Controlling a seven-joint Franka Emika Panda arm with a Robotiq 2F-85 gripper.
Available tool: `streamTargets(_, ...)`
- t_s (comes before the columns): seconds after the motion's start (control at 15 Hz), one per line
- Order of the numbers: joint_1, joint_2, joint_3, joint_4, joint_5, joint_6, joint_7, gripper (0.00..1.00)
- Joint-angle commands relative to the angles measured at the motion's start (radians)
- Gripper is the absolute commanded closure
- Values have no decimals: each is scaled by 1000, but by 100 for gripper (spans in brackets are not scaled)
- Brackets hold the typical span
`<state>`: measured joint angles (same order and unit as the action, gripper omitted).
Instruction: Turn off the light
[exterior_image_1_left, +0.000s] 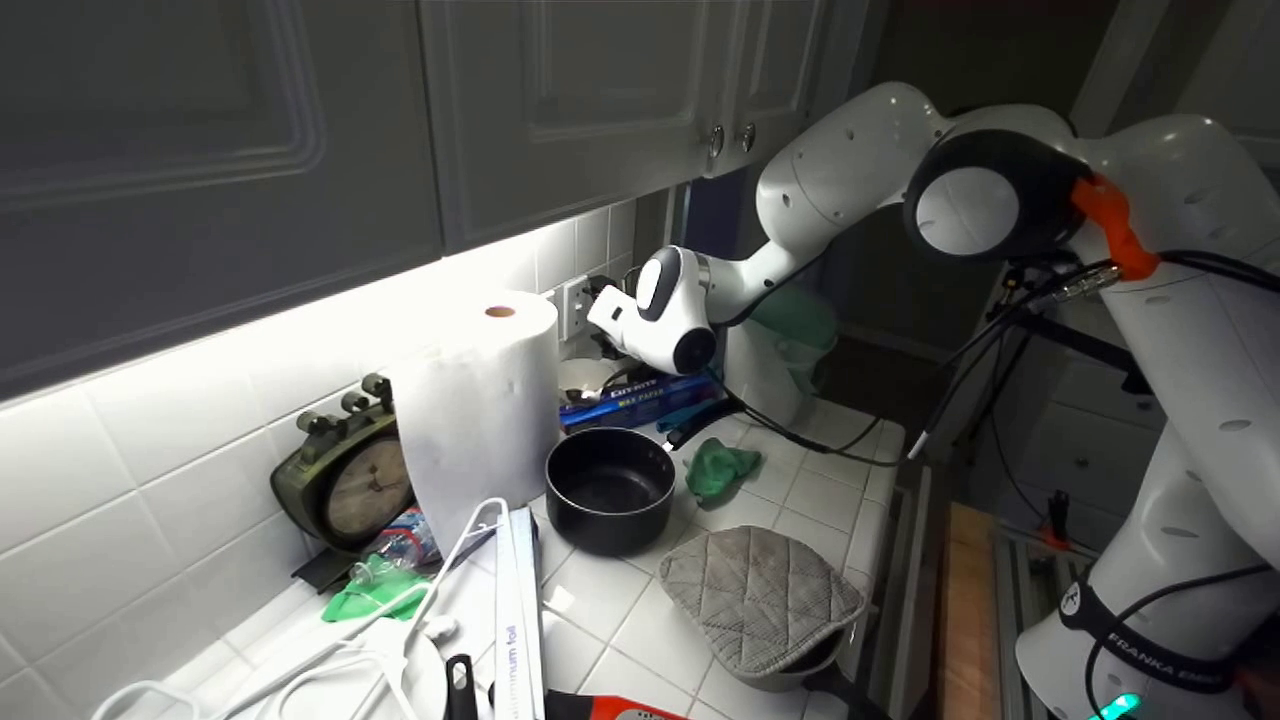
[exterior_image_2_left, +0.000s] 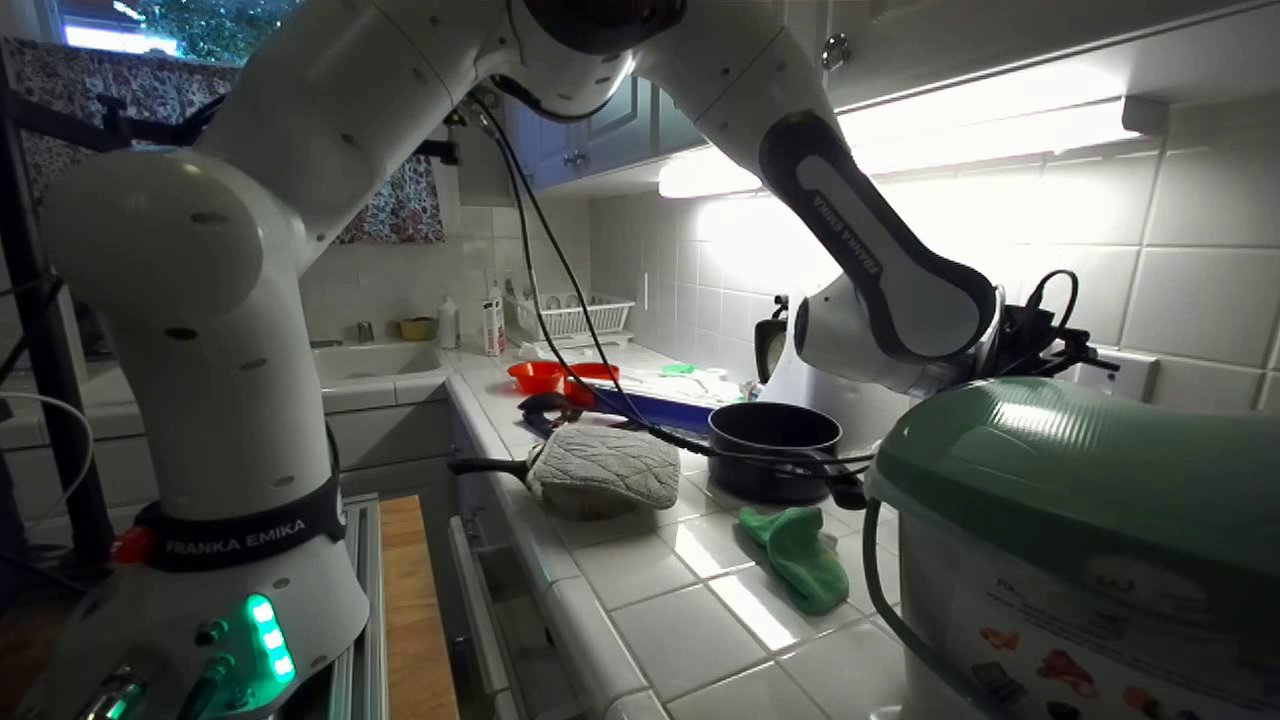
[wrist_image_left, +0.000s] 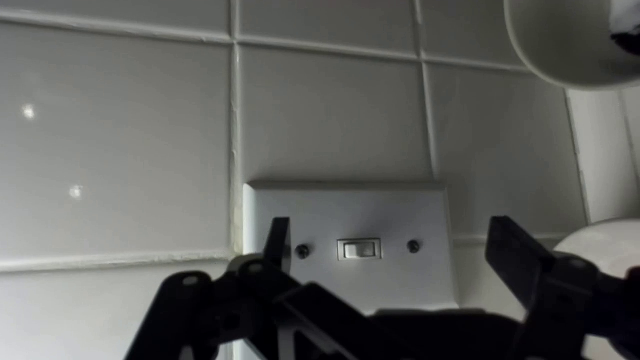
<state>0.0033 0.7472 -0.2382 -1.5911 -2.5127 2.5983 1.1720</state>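
The light (exterior_image_2_left: 1000, 134) is a long strip lamp under the upper cabinet. It is lit and throws a white band on the tiles; in an exterior view only its glow on the tiled wall (exterior_image_1_left: 330, 340) shows. A white switch plate (wrist_image_left: 320, 210) with a small rocker switch (wrist_image_left: 359, 249) and two screws fills the lower middle of the wrist view. The plate also shows in an exterior view (exterior_image_1_left: 576, 306). My gripper (wrist_image_left: 390, 232) is open and empty, facing the plate. The rocker lies between the fingers in view, nearer the left one. I cannot tell how far the fingertips are from the wall.
Upper cabinets (exterior_image_1_left: 580, 100) hang over the counter. A paper towel roll (exterior_image_1_left: 490, 420), black pot (exterior_image_1_left: 610, 500) and wax paper box (exterior_image_1_left: 650, 400) stand near the arm. A green-lidded bucket (exterior_image_2_left: 1080, 480) stands close to the wrist. A white bowl (wrist_image_left: 565, 45) is at the wrist view's upper right.
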Motion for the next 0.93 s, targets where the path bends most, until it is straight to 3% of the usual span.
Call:
streamTargets(0.0,52,75,-74,85,0,50,68,0)
streamTargets(0.6,121,142,-175,151,0,113,159,2)
streamTargets(0.73,126,142,-182,154,0,125,167,26)
streamTargets(0.87,135,142,-192,158,0,129,176,37)
